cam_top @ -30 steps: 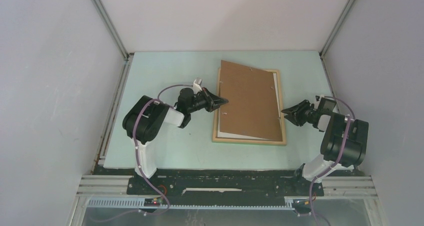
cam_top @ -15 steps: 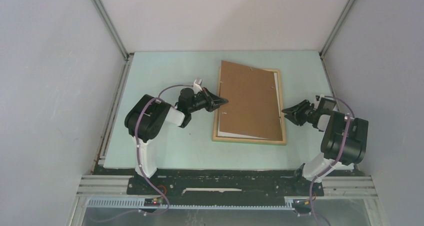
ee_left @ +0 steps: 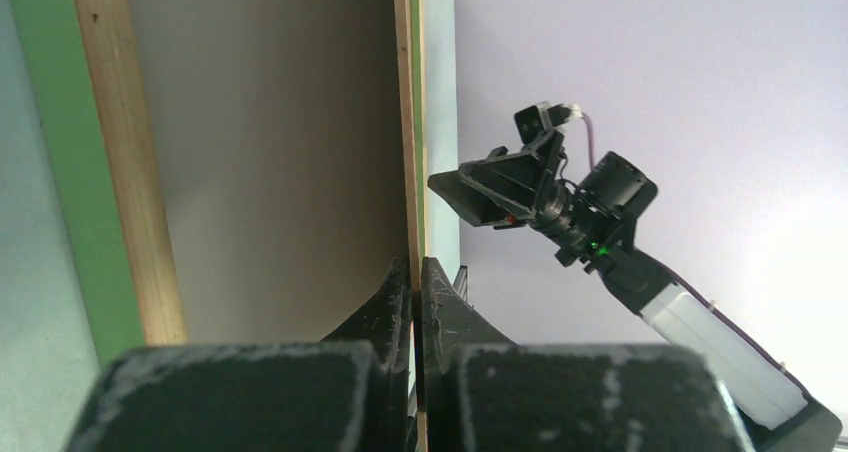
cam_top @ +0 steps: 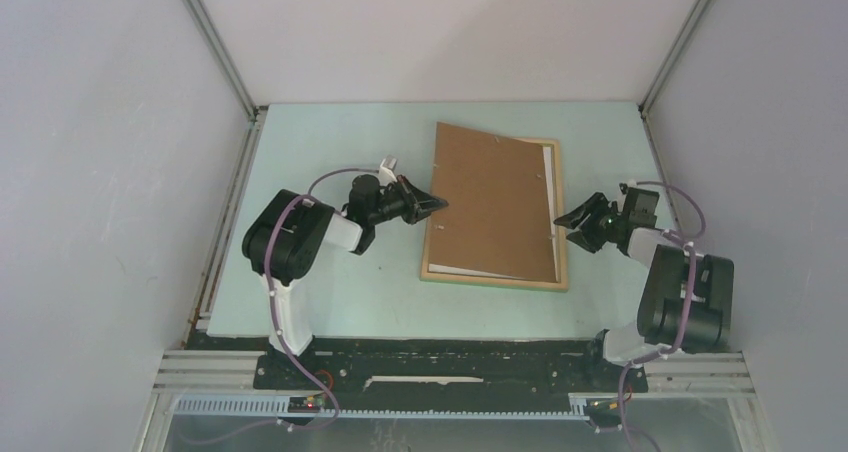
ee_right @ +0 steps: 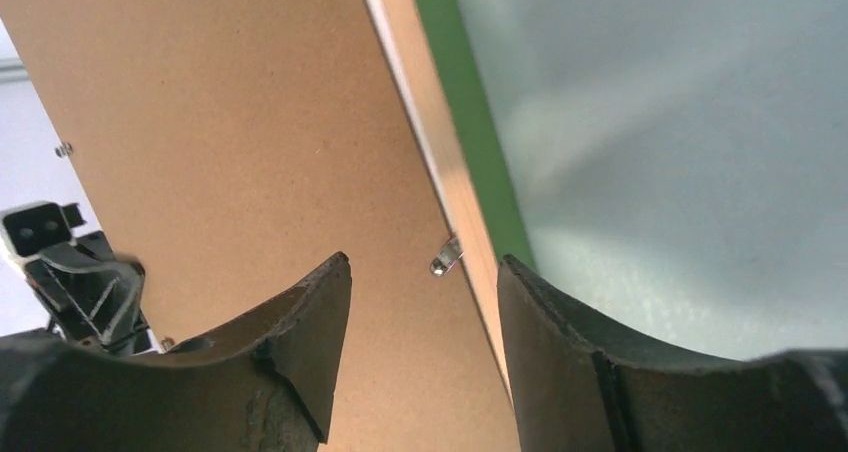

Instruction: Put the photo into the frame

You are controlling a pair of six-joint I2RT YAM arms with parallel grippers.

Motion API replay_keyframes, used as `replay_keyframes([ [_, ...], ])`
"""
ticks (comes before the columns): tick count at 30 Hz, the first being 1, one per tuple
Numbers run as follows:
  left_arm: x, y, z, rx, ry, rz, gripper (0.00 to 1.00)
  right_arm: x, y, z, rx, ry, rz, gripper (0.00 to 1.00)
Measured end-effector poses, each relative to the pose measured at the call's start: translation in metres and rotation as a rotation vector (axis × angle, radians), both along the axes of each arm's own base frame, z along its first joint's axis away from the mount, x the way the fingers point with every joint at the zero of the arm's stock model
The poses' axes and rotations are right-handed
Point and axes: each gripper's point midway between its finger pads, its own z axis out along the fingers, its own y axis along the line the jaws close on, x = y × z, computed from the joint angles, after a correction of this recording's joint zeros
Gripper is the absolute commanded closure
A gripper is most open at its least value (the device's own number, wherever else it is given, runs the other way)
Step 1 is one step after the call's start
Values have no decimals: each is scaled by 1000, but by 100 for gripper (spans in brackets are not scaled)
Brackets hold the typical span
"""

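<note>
the frame (cam_top: 495,281) lies flat on the table (cam_top: 330,142), wood face up, its green side showing only as a thin edge. the photo (cam_top: 495,202) leans on it brown back up, its left edge raised, slightly askew, so its far left corner overhangs the frame's rail and a white strip shows inside the frame along the near and right sides. the left gripper (cam_top: 432,204) is at the photo's left edge. in the left wrist view its fingers (ee_left: 385,302) are pressed together with the thin board edge running between them, so it seems to be pinching the photo, though the contact itself is hard to see. the right gripper (cam_top: 568,230) sits just beside the frame's right rail, fingers apart and holding nothing. a small metal tab (ee_right: 447,255) on the photo's edge beside that rail shows between them.
</note>
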Motion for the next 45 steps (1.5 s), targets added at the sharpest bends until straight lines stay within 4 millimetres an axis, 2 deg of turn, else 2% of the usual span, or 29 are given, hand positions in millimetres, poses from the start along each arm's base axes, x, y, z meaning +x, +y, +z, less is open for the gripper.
replay_keyframes([
  [3, 1, 3, -1, 2, -1, -1, 100, -3, 4, 12, -71, -3, 12, 35],
  [5, 2, 4, -1, 2, -1, 2, 100, -3, 11, 28, -107, -29, 25, 35],
  [8, 1, 9, -4, 7, 7, 8, 100, -1, 23, 46, -101, -71, 48, 38],
  [10, 1, 12, -6, 10, 14, 14, 100, -2, 29, 48, -73, -67, 58, 39],
  [18, 1, 13, -4, 0, 1, 15, 100, -9, 40, 19, 9, 58, 30, 41],
  [24, 1, 13, 0, -10, -14, 12, 100, -10, 40, -3, 22, 122, 13, 41],
  [35, 1, 13, 0, -16, -10, 10, 100, 7, 39, -11, 42, 84, 9, 43],
  [45, 1, 13, -3, -12, 3, 10, 100, 18, 41, -9, 38, 5, 59, 47],
])
